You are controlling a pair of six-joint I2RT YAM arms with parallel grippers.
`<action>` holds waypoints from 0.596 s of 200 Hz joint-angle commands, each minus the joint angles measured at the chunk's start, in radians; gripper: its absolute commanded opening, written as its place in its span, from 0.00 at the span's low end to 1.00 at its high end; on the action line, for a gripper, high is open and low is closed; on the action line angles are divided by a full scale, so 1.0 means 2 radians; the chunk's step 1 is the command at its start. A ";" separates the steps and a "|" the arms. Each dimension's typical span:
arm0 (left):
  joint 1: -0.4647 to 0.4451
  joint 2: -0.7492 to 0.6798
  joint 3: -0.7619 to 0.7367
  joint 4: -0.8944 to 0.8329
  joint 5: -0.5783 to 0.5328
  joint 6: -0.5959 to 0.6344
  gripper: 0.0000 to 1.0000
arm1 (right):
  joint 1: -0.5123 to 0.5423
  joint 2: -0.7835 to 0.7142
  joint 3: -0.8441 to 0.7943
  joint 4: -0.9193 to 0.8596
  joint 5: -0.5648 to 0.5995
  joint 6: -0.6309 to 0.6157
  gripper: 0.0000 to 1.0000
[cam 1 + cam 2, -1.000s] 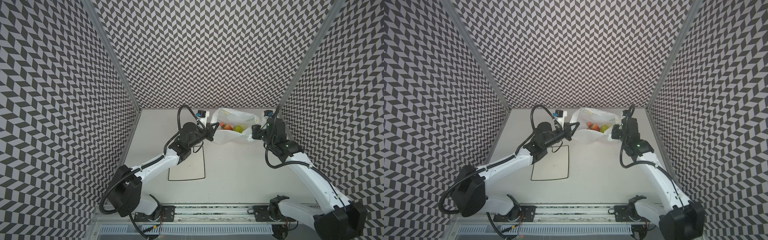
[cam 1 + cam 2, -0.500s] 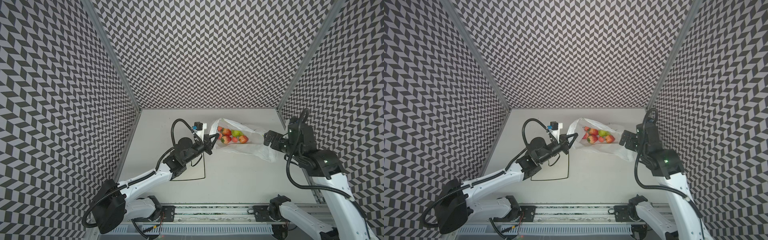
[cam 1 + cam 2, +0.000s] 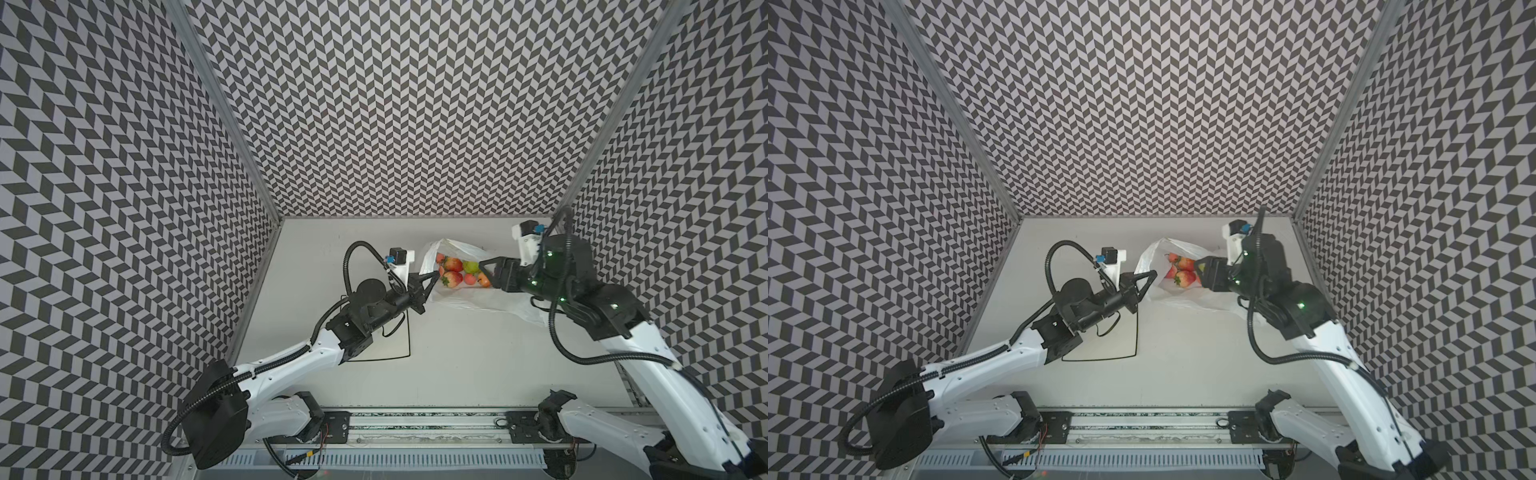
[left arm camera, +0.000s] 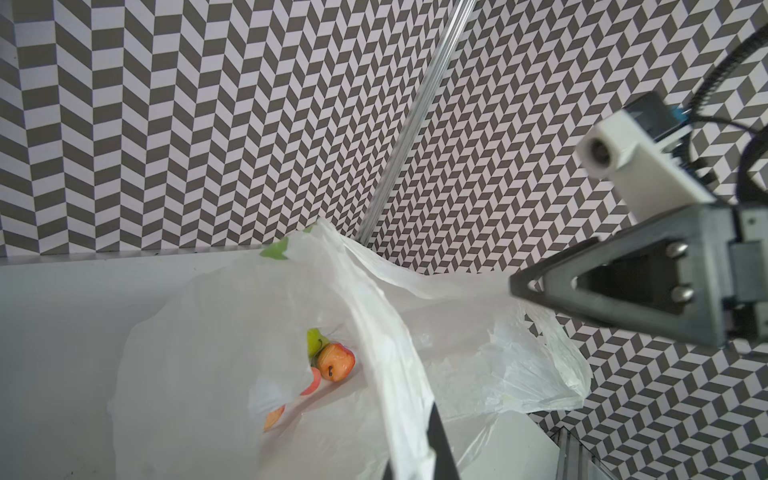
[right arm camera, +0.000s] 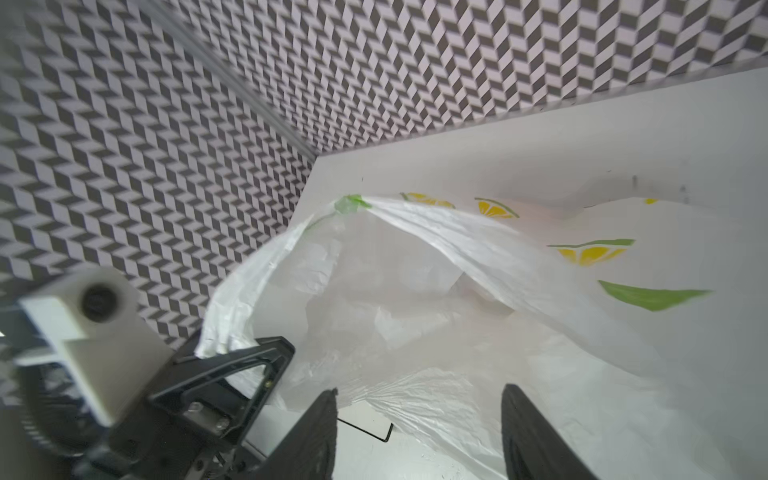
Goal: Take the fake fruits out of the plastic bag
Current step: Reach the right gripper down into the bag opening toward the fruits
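Fake fruits lie inside the plastic bag, between both sets of fingers. Left gripper clenched on the bag's rim; right gripper released, empty, beside the fruits.

No writing, label, brand or number is legible anywhere, only lemon-slice prints on the plastic bag.

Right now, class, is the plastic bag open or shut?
Open: the left claw holds the plastic bag by its rim; fake fruits show inside.

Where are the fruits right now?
In both top views, the fruits lie inside the bag, far centre-right, between the left end effector and right end effector.
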 commanded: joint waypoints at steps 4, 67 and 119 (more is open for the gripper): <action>-0.004 -0.019 -0.007 -0.014 -0.015 -0.012 0.00 | 0.026 -0.007 -0.077 0.179 -0.006 -0.070 0.58; -0.005 -0.051 -0.018 -0.056 -0.027 -0.017 0.00 | 0.029 0.015 -0.221 0.362 0.034 -0.455 0.50; -0.006 -0.069 -0.031 -0.079 -0.030 -0.018 0.00 | 0.040 0.073 -0.234 0.364 0.053 -0.596 0.49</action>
